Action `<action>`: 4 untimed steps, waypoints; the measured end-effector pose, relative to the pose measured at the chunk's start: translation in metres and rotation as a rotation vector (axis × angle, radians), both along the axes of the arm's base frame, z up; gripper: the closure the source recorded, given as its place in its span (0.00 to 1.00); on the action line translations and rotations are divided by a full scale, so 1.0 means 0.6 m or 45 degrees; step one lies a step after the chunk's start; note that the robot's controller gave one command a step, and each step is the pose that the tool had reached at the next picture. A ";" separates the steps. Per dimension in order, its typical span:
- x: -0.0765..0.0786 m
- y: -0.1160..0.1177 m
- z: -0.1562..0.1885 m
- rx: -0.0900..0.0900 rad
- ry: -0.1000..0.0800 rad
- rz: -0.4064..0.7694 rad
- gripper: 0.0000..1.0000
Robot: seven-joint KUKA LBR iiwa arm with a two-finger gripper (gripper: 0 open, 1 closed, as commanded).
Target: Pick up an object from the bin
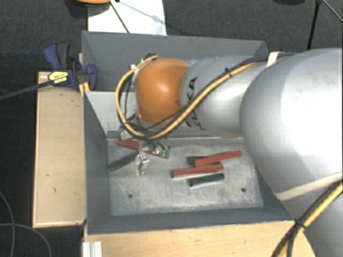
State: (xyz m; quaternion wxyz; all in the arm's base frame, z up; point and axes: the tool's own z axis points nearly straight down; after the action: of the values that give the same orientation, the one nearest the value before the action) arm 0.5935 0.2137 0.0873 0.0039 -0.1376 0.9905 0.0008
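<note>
My gripper (pixel 142 164) reaches down under the orange wrist cover to the bin's left side, with its metal fingertips near the floor. A dark green stick (pixel 121 161) lies slanted just left of the fingertips. A reddish-brown stick (pixel 127 143) lies behind them, partly hidden by the gripper. A small green piece (pixel 164 152) sits right beside the gripper's body.
In the middle of the bin floor lie two reddish-brown sticks (pixel 217 158) (pixel 197 171) and a dark green stick (pixel 206 180), side by side. The arm covers the bin's right and back.
</note>
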 end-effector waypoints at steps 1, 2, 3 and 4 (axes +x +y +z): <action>0.003 0.004 -0.002 0.007 -0.010 0.009 1.00; 0.003 0.004 -0.002 0.007 -0.010 0.006 1.00; -0.022 -0.006 0.066 -0.004 0.016 0.029 1.00; -0.022 -0.002 0.133 0.001 0.001 -0.003 1.00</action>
State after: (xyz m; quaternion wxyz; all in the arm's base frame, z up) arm 0.5803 0.2123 0.1674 0.0035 -0.1364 0.9906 0.0012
